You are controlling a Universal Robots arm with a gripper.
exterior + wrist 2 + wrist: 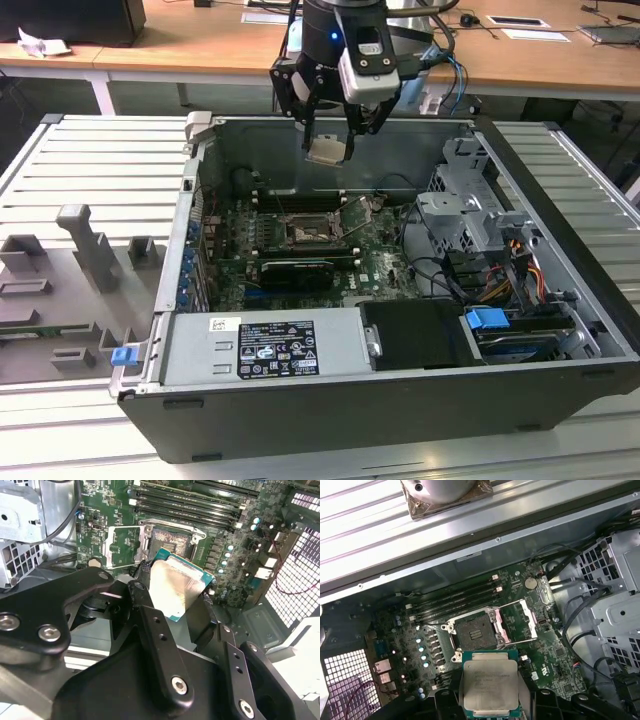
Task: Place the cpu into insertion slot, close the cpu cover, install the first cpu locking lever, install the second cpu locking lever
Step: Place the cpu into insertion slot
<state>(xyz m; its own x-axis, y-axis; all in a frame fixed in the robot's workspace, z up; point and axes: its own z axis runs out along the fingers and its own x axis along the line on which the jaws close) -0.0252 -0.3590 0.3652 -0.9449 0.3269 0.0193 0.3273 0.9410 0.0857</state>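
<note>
Hanging over the open computer case (pixel 400 400), the tool (pixel 330 138) is clamped on the chip (pixel 490 685). Its black fingers (pixel 150 615) press on two opposite edges of the square, and the pale metal face shows between them in both wrist views. The chip is in the air, well clear of the green circuit board (pixel 555 655), and is not touching anything but the fingers. In the exterior view it sits near the case's far wall, seen below the wall's top edge. The socket (pixel 475 632) lies near the middle of the board, with its dark square bed bare inside a grey metal rim. In the first wrist view the chip is just beside it rather than squarely above it. The cover (pixel 520 620) is swung open and lies back flat beside the socket, on the side toward the exterior view's right, its middle window showing board beneath. Long black memory slots (pixel 455 597) run between the socket and the case's far wall. The case rests on a ribbed metal table (pixel 80 170), with grey blocks (pixel 95 245) near the table's edge on the exterior view's left.
</note>
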